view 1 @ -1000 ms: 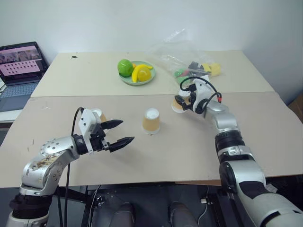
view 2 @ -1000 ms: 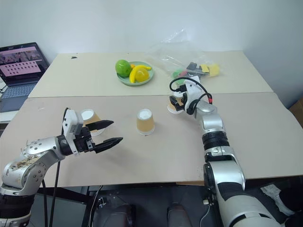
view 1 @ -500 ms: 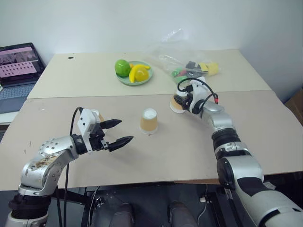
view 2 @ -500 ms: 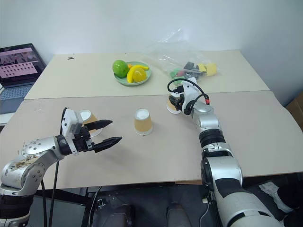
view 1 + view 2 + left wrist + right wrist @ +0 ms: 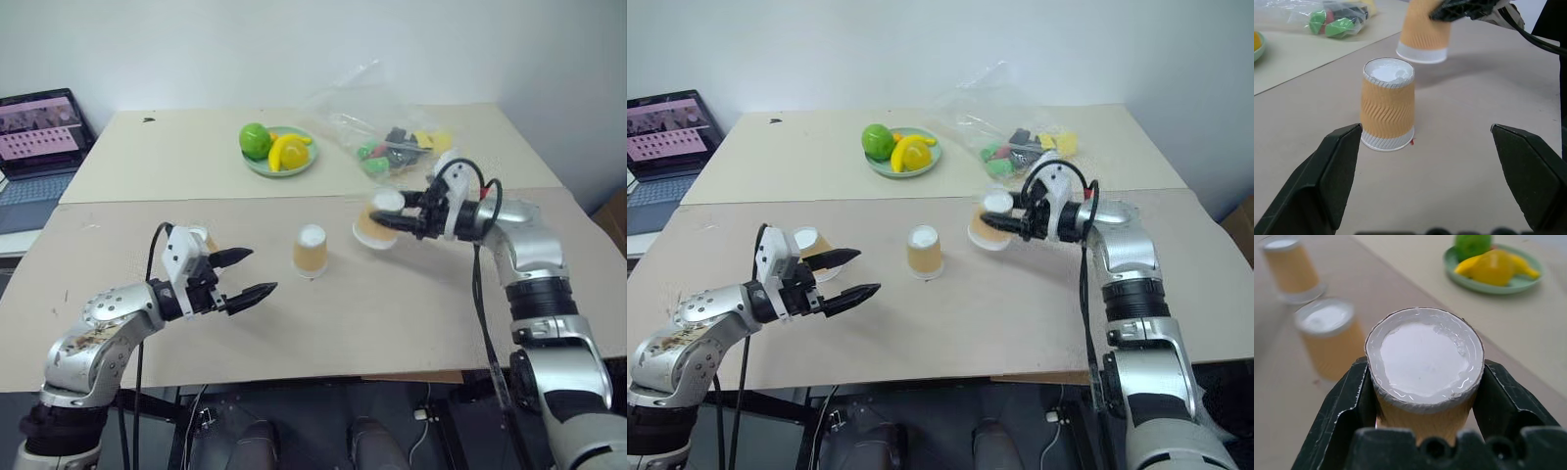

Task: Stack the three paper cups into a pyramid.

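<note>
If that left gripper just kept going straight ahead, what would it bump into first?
Probably the upside-down middle cup, standing between the open left gripper's fingers in its wrist view; the head views leave the line less certain.

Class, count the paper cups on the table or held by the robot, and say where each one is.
3. One upside-down cup stands mid-table; a second cup sits behind the left gripper; a third cup is held off the table by the right gripper.

Beige table (image 5: 392, 294) with two upside-down paper cups (image 5: 312, 252), fruit plate (image 5: 279, 162), plastic bag (image 5: 382, 122).
</note>
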`<action>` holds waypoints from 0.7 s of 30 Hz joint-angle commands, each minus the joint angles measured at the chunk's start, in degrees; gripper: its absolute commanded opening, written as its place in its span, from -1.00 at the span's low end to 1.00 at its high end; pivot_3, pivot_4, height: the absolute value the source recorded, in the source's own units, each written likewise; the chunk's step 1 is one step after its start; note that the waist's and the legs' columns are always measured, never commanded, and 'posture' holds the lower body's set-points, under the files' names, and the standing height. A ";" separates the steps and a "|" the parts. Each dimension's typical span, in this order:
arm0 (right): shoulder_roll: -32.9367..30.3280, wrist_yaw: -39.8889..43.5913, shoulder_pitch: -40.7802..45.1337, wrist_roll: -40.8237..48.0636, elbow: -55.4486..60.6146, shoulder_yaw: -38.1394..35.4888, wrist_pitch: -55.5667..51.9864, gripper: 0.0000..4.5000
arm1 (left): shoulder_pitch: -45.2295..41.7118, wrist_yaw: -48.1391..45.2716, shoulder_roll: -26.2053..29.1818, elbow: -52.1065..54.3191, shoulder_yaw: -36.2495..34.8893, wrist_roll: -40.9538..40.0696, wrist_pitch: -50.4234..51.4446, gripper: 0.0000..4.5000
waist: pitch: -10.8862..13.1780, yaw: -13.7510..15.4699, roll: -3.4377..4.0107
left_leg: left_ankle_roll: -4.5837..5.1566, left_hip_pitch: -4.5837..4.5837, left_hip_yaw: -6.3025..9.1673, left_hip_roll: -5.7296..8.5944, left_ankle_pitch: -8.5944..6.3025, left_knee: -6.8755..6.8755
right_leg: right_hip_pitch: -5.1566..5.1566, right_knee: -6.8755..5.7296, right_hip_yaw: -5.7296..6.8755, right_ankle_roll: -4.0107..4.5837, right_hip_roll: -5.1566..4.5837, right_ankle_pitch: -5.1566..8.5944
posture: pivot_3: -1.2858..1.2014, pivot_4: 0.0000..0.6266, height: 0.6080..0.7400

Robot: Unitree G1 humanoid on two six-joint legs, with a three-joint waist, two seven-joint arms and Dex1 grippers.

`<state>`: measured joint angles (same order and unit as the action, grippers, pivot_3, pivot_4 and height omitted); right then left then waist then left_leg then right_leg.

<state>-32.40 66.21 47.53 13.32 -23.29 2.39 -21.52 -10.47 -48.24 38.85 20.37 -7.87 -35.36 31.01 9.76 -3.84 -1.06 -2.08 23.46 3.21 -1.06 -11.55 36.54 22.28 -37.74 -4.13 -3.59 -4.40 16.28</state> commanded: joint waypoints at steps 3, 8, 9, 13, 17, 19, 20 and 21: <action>1.89 4.16 -0.43 0.47 -0.37 2.79 3.07 0.10 | -0.17 0.26 0.18 2.83 -1.25 -1.17 -0.08 1.00 | 0.01 -0.12 -0.01 | 0.00 0.03 0.00 0.01 0.00 0.00 | 0.02 0.00 0.00 0.00 -0.01 0.00 | 0.03 -0.52 1.00; 4.47 3.07 0.51 -1.89 -5.31 4.43 7.41 0.10 | 0.50 0.69 0.89 3.92 -2.09 -1.74 0.56 1.00 | 0.01 0.08 -0.02 | 0.00 0.05 0.01 0.02 0.00 0.00 | 0.02 0.03 0.00 0.00 -0.03 0.00 | 0.03 -0.52 1.00; 4.91 2.92 0.80 -2.08 -6.03 4.56 7.90 0.10 | 0.64 0.75 1.08 4.18 -2.34 -1.90 0.73 1.00 | 0.01 0.11 -0.02 | 0.00 0.05 0.01 0.03 0.00 0.00 | 0.02 0.02 0.01 0.00 -0.03 0.00 | 0.03 -0.52 1.00; 5.99 2.69 1.47 -2.94 -7.61 5.28 9.67 0.10 | 1.01 0.94 1.55 4.64 -3.05 -2.14 1.08 1.00 | 0.01 0.22 -0.02 | 0.00 0.02 0.02 0.02 0.00 0.00 | 0.01 0.01 0.01 0.00 -0.03 0.00 | 0.03 -0.52 1.00; 6.68 2.25 2.09 -3.43 -8.55 5.18 10.96 0.10 | 1.41 1.40 1.57 5.38 -3.52 -2.36 1.60 1.00 | 0.01 0.13 -0.02 | -0.01 0.00 0.02 0.01 0.00 0.00 | 0.01 -0.01 0.01 0.00 -0.02 0.00 | 0.03 -0.52 1.00; 6.92 2.06 2.29 -3.69 -9.08 5.35 11.53 0.10 | 1.59 1.41 1.61 5.68 -3.54 -2.58 1.97 1.00 | 0.01 0.18 -0.02 | 0.00 0.01 0.02 0.02 0.00 0.00 | 0.01 -0.01 0.01 0.00 -0.02 0.00 | 0.03 -0.52 1.00; 7.23 1.63 2.47 -4.14 -9.40 5.63 12.07 0.10 | 1.62 1.47 1.62 5.74 -3.53 -2.69 2.04 1.00 | 0.01 0.17 -0.02 | -0.01 0.02 0.02 0.02 0.00 0.00 | 0.01 0.00 0.01 0.00 -0.02 0.00 | 0.03 -0.52 1.00; 7.57 1.33 2.61 -4.48 -9.46 5.88 12.35 0.10 | 1.63 1.51 1.65 5.76 -3.50 -2.74 2.04 1.00 | 0.01 0.14 -0.02 | -0.01 0.02 0.01 0.02 0.00 0.00 | 0.01 0.00 0.01 0.00 -0.03 0.00 | 0.03 -0.52 1.00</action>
<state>-25.22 68.19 48.72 9.52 -33.25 8.33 -10.89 -8.73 -46.80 39.90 24.03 -10.17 -37.36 33.01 9.77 -3.70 -1.08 -2.08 23.47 3.23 -1.05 -11.55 36.54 22.30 -37.74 -4.13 -3.59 -4.42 16.28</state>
